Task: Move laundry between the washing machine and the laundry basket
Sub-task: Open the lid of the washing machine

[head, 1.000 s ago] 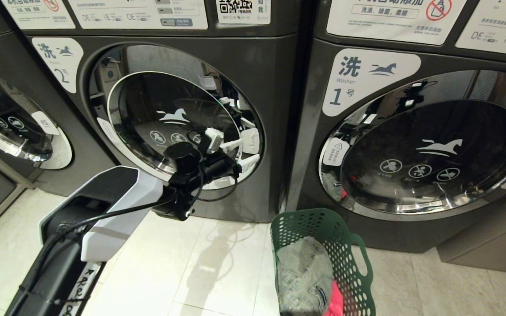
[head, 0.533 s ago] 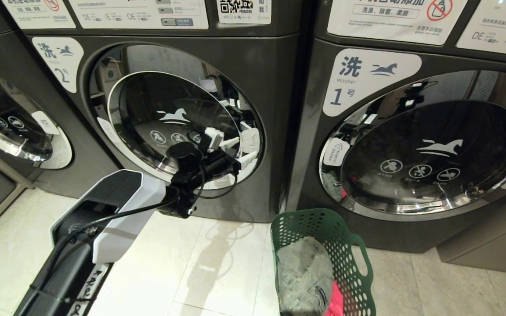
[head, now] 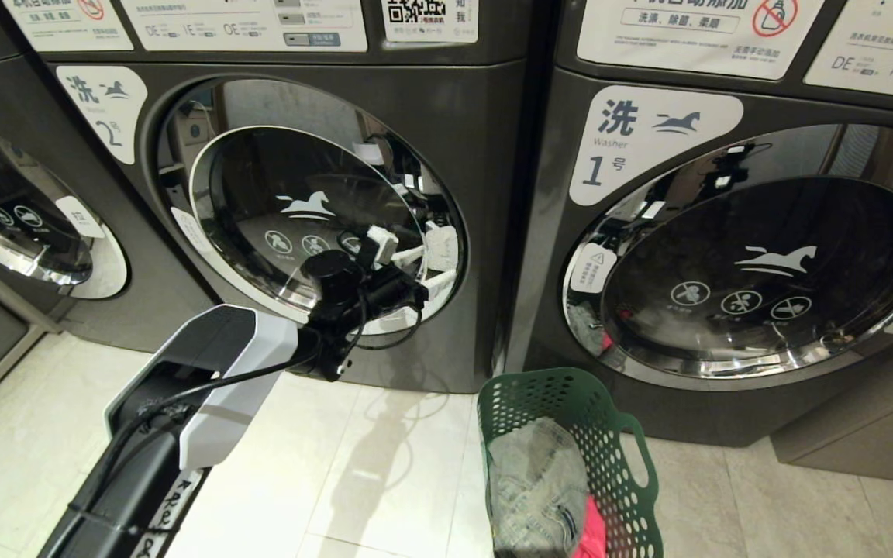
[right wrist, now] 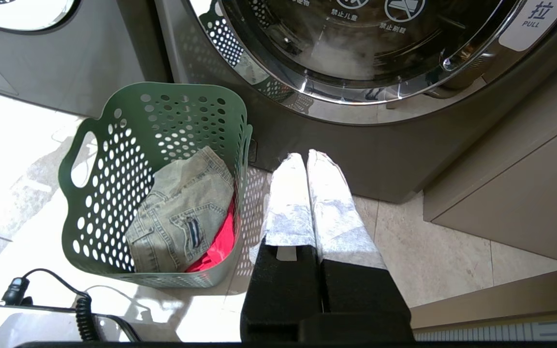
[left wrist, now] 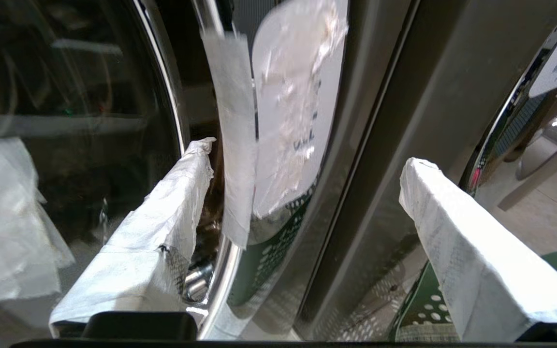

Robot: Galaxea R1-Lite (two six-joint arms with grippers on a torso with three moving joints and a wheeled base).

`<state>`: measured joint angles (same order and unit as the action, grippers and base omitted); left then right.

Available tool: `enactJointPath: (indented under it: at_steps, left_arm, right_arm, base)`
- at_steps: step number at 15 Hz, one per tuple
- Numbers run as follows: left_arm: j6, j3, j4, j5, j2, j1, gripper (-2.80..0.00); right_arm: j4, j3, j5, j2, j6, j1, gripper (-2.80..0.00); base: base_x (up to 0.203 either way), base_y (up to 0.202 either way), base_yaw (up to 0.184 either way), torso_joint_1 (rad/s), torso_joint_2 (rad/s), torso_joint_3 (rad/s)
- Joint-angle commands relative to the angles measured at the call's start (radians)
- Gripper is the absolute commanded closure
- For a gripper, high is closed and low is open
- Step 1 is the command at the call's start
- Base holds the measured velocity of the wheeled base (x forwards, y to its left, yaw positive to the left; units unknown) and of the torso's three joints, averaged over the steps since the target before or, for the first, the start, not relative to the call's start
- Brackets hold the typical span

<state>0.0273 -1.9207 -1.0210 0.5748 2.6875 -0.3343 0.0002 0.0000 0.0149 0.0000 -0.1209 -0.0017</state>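
The left gripper (head: 435, 271), its white-wrapped fingers (left wrist: 162, 232) spread wide and empty, sits at the lower right rim of the closed round chrome-rimmed glass door of the dark grey front-loading washing machine labelled 2 (head: 446, 139), one finger over the glass and the other past the rim. Three such machines stand in a row; right of machine 2, on the near floor, stands one dark green perforated plastic laundry basket (head: 539, 395) holding faded jeans (head: 536, 488) over something red. Just right of the basket, the right gripper (right wrist: 307, 159) hangs with fingers pressed together, holding nothing.

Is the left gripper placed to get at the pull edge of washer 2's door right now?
Probably yes. The left gripper is open at the right edge of the door of the washing machine, fingers astride the chrome rim, nothing between.
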Motion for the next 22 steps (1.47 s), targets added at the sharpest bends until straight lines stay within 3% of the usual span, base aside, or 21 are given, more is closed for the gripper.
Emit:
enactJointPath:
  at_steps: [1, 9, 17, 22]
  left_arm:
    - [-0.003, -0.008, -0.004, 0.006, 0.011, 0.000, -2.80]
    - [-0.010, -0.009, 0.024, 0.070, 0.015, 0.000, -2.80]
    - [-0.059, -0.011, 0.039, 0.165, 0.014, -0.002, -2.80]
    - [-0.061, -0.011, 0.041, 0.163, 0.009, -0.021, -2.80]
  right_arm:
    - [0.000, 0.000, 0.000, 0.002, -0.002, 0.000, 0.00]
    - [0.000, 0.000, 0.000, 0.002, -0.001, 0.000, 0.00]
    - [0.000, 0.000, 0.000, 0.002, -0.001, 0.000, 0.00]
    - [0.000, 0.000, 0.000, 0.002, 0.000, 0.000, 0.00]
  base:
    - [0.000, 0.000, 0.000, 0.000, 0.00, 0.000]
    - [0.000, 0.000, 0.000, 0.000, 0.00, 0.000]
    - [0.000, 0.000, 0.000, 0.000, 0.00, 0.000]
    - [0.000, 0.000, 0.000, 0.000, 0.00, 0.000]
